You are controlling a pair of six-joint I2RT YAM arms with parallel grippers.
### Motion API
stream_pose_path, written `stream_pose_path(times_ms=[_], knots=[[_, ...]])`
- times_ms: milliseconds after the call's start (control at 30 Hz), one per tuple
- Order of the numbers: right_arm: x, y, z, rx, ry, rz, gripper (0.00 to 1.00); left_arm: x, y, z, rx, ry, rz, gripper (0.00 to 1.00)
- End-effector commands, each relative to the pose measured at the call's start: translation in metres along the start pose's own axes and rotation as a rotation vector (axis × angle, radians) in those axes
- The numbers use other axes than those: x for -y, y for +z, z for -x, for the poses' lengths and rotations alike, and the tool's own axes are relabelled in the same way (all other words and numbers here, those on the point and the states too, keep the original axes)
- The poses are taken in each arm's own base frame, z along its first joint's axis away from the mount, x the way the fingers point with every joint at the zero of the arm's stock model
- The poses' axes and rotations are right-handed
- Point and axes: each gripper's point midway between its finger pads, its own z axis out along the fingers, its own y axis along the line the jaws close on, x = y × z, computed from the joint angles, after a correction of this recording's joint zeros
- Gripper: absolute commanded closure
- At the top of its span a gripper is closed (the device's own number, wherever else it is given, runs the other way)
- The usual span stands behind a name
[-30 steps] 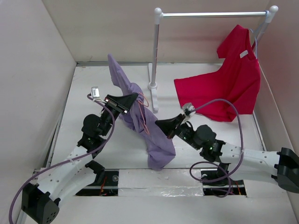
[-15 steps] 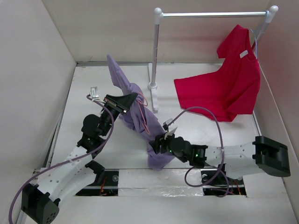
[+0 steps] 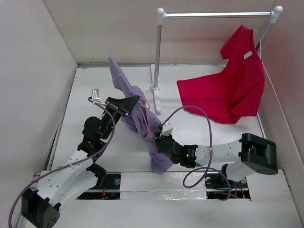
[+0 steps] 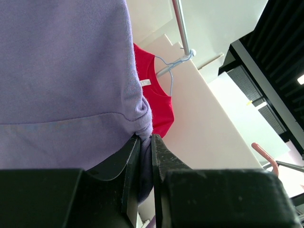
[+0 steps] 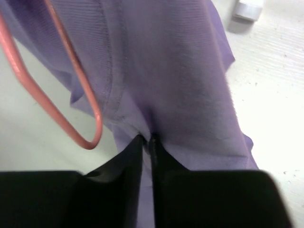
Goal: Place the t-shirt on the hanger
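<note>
The white tabletop (image 3: 95, 80) is carrying everything; at its far side the white rail stand (image 3: 158, 52) is standing upright, a thin post and a crossbar with round knobs at the corners; the bright red t-shirt (image 3: 228, 90) is hanging from the right end of that bar, its lower half spilling onto the tabletop. The t-shirt (image 3: 142, 123), lavender and softly ribbed, is hanging bunched in the air between the two arms, left of the stand's foot, one end sticking up towards the back wall and the other drooping to the tabletop at the near edge. The left arm (image 3: 90, 137) is reaching up to the shirt's upper part; the left jaws are pressing together on a fold at a stitched hem, cloth pinched between the black fingers. The right arm (image 3: 223, 154) is lying low across the tabletop; a second ago it was higher over the cloth with its jaws shut, and it has dropped down and turned since; the right jaws are nearly closed, nipping a crease in the shirt's lower part. The hanger (image 5: 89, 141), thin pink wire, is dangling against the shirt, a rounded corner showing just left of the right jaws.
</note>
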Motion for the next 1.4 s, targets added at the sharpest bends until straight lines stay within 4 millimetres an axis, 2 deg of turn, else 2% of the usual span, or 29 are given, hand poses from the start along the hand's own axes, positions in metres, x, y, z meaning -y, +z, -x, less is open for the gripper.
stream_pose_path(times_ms=[0, 67, 233, 267, 367, 400, 533, 600, 633, 667, 800, 833, 933, 1000, 1067, 1100, 1167, 1200, 1267, 1333, 1367], knots=[[0.004, 0.000, 0.024, 0.074, 0.061, -0.062, 0.89, 0.041, -0.002, 0.023, 0.075, 0.013, -0.124, 1.00], [0.007, -0.004, 0.021, 0.067, 0.068, -0.054, 1.00, 0.041, -0.002, 0.023, 0.077, 0.005, -0.128, 1.00], [0.012, -0.014, 0.009, 0.037, 0.088, -0.018, 1.00, 0.042, 0.001, 0.023, 0.077, 0.008, -0.135, 1.00], [0.012, -0.021, 0.004, 0.023, 0.082, -0.006, 1.00, 0.043, 0.001, 0.025, 0.086, 0.008, -0.139, 1.00], [0.003, -0.039, 0.004, 0.006, 0.099, 0.064, 1.00, 0.043, 0.004, 0.029, 0.112, 0.016, -0.145, 1.00], [-0.004, -0.045, -0.007, -0.035, 0.082, 0.115, 1.00, 0.049, 0.003, 0.031, 0.123, 0.019, -0.170, 1.00], [-0.018, -0.067, -0.024, -0.130, 0.056, 0.214, 1.00, 0.050, 0.008, 0.051, 0.227, 0.045, -0.159, 1.00], [-0.021, -0.077, -0.030, -0.169, 0.036, 0.248, 1.00, 0.049, 0.014, 0.051, 0.225, 0.061, -0.155, 1.00], [-0.027, -0.084, -0.025, -0.165, 0.050, 0.273, 1.00, 0.045, 0.018, 0.047, 0.215, 0.062, -0.152, 1.00], [-0.024, -0.087, -0.025, -0.174, 0.045, 0.267, 1.00, 0.044, 0.019, 0.043, 0.198, 0.065, -0.165, 1.00], [-0.031, -0.103, 0.009, -0.099, 0.100, 0.325, 1.00, 0.027, 0.022, 0.025, 0.141, 0.042, -0.163, 1.00], [-0.032, -0.108, 0.025, -0.058, 0.103, 0.344, 1.00, 0.014, 0.022, 0.018, 0.126, 0.027, -0.137, 1.00], [-0.037, -0.117, 0.062, 0.024, 0.107, 0.364, 1.00, -0.001, 0.018, -0.001, 0.058, 0.006, -0.128, 1.00], [-0.042, -0.118, 0.094, 0.068, 0.119, 0.382, 1.00, -0.007, 0.015, -0.010, 0.021, -0.004, -0.125, 1.00], [-0.048, -0.117, 0.104, 0.073, 0.094, 0.390, 1.00, -0.014, 0.010, -0.019, -0.006, -0.031, -0.120, 1.00], [-0.054, -0.118, 0.117, 0.087, 0.105, 0.403, 1.00, -0.017, 0.009, -0.023, -0.018, -0.039, -0.109, 1.00], [-0.059, -0.111, 0.115, 0.073, 0.097, 0.415, 1.00, -0.022, 0.006, -0.029, -0.048, -0.056, -0.097, 1.00], [-0.070, -0.104, 0.101, 0.034, 0.085, 0.446, 1.00, -0.023, 0.005, -0.031, -0.058, -0.061, -0.092, 1.00], [-0.070, -0.091, 0.078, -0.025, 0.085, 0.426, 1.00, -0.025, -0.001, -0.036, -0.080, -0.076, -0.092, 1.00], [-0.071, -0.079, 0.042, -0.116, 0.084, 0.407, 1.00, -0.032, -0.006, -0.044, -0.112, -0.093, -0.076, 1.00], [-0.072, -0.076, 0.034, -0.133, 0.090, 0.409, 1.00, -0.032, -0.009, -0.048, -0.133, -0.097, -0.080, 1.00]])
